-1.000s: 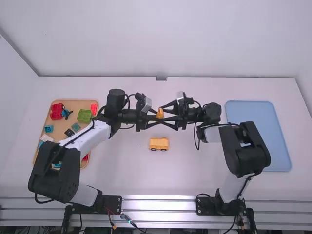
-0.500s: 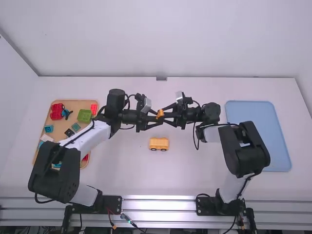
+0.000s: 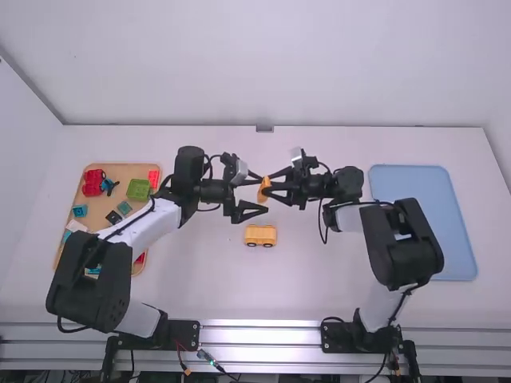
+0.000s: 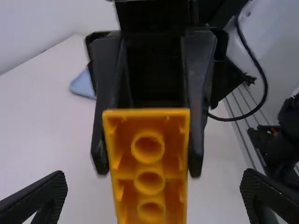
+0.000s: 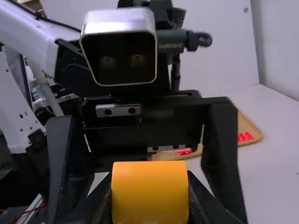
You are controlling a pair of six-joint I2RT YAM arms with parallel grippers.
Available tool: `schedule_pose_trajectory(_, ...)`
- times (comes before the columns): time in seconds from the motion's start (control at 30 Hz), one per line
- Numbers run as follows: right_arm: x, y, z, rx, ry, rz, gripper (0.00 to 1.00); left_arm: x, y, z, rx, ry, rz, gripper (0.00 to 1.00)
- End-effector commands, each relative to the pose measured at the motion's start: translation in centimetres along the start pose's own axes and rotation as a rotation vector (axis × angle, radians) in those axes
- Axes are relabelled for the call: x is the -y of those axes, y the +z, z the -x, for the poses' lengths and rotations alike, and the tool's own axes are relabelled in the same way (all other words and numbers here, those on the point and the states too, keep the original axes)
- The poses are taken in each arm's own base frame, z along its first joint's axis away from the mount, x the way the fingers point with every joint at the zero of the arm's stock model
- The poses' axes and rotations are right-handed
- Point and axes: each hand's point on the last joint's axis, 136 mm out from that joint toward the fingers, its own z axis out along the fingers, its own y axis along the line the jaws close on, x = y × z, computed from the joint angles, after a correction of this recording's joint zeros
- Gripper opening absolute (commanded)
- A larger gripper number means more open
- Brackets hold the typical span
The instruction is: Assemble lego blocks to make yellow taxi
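Left gripper (image 3: pixel 263 195): fingers wide, apart from the brick. Right gripper (image 3: pixel 268 184): closed on the orange-yellow brick (image 5: pixel 149 191), pinched between my fingers above the white table (image 3: pixel 319 279). Left wrist view: hollow underside with a row of round tubes; right wrist view: smooth, rounded face. Yellow wheeled car body (image 3: pixel 260 235) sits on the table, nearer my arm bases. Wooden tray (image 3: pixel 103 207), left side: red, green and blue blocks. Blue tray (image 3: pixel 439 231): right side.

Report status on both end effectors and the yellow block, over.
Left end effector open, fingers either side of yellow block. Right end effector clamped on it. Wheeled yellow base on table. Tight quarters, possible finger bump.
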Motion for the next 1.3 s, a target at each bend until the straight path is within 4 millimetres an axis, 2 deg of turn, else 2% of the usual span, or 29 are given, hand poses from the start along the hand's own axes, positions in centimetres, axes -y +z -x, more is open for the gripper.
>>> schedule_pose_trajectory(0.0, 1.6, -1.3, 1.3, 0.031, -0.024, -0.057, 0.00, -2.8, -0.7, -1.1, -0.053, -0.069, 0.197, 0.99)
schedule_pose_trajectory(0.07, 2.4, -2.3, 1.5, 0.042, -0.023, -0.096, 0.00, -5.4, -1.5, -2.9, -0.130, -0.111, 0.371, 0.99)
schedule_pose_trajectory(0.2, 4.2, -3.8, 1.2, 0.036, 0.018, -0.178, 0.00, -7.3, -2.9, -4.3, -0.178, -0.169, 0.501, 0.99)
schedule_pose_trajectory(0.33, 6.2, -4.8, 0.5, 0.028, 0.049, -0.298, 0.00, -7.6, -3.3, -4.3, -0.176, -0.171, 0.514, 0.99)
schedule_pose_trajectory(0.43, 7.8, -5.7, -0.3, -0.020, 0.077, -0.458, 0.00, -7.5, -3.2, -4.3, -0.179, -0.168, 0.515, 0.99)
schedule_pose_trajectory(0.6, 8.7, -7.1, -1.8, -0.249, 0.081, -0.744, 0.00, -7.9, -3.5, -4.0, -0.167, -0.158, 0.526, 0.99)
schedule_pose_trajectory(0.63, 8.3, -7.8, -2.4, -0.375, 0.072, -0.827, 0.00, -8.0, -3.5, -3.8, -0.160, -0.149, 0.529, 0.99)
schedule_pose_trajectory(0.7, 7.7, -8.4, -2.9, -0.488, 0.061, -0.877, 0.00, -8.0, -3.4, -3.6, -0.157, -0.138, 0.526, 0.99)
schedule_pose_trajectory(0.73, 7.0, -9.0, -3.5, -0.616, 0.045, -0.911, 0.00, -7.9, -3.3, -3.5, -0.160, -0.118, 0.521, 0.99)
schedule_pose_trajectory(0.77, 6.9, -9.1, -3.5, -0.630, 0.044, -0.914, 0.00, -8.0, -3.3, -3.5, -0.161, -0.115, 0.521, 0.99)
schedule_pose_trajectory(0.8, 6.0, -9.6, -4.3, -0.771, 0.032, -0.926, 0.00, -8.1, -3.6, -3.4, -0.168, -0.109, 0.526, 0.99)
schedule_pose_trajectory(0.87, 5.1, -10.2, -5.2, -0.906, 0.020, -0.911, 0.00, -8.2, -3.7, -3.3, -0.173, -0.114, 0.530, 0.99)
schedule_pose_trajectory(0.93, 4.0, -11.1, -6.9, -1.075, 0.010, -0.868, 0.00, -8.2, -3.7, -3.1, -0.185, -0.099, 0.524, 0.99)
schedule_pose_trajectory(1.0, 3.7, -11.7, -8.1, -1.166, 0.009, -0.838, 0.00, -8.3, -3.9, -3.0, -0.193, -0.085, 0.525, 0.99)
schedule_pose_trajectory(1.03, 3.4, -12.1, -9.7, -1.256, 0.009, -0.782, 0.00, -8.6, -4.4, -3.0, -0.199, -0.083, 0.535, 0.99)
schedule_pose_trajectory(1.1, 3.0, -12.2, -11.2, -1.328, 0.011, -0.711, 0.00, -8.9, -5.0, -3.0, -0.205, -0.081, 0.544, 0.99)
schedule_pose_trajectory(1.2, 2.2, -12.1, -14.7, -1.454, 0.000, -0.541, 0.00, -9.5, -6.5, -3.5, -0.244, -0.066, 0.563, 0.99)
schedule_pose_trajectory(1.27, 2.2, -12.1, -15.7, -1.492, -0.014, -0.494, 0.00, -9.8, -7.3, -3.7, -0.259, -0.068, 0.574, 0.99)
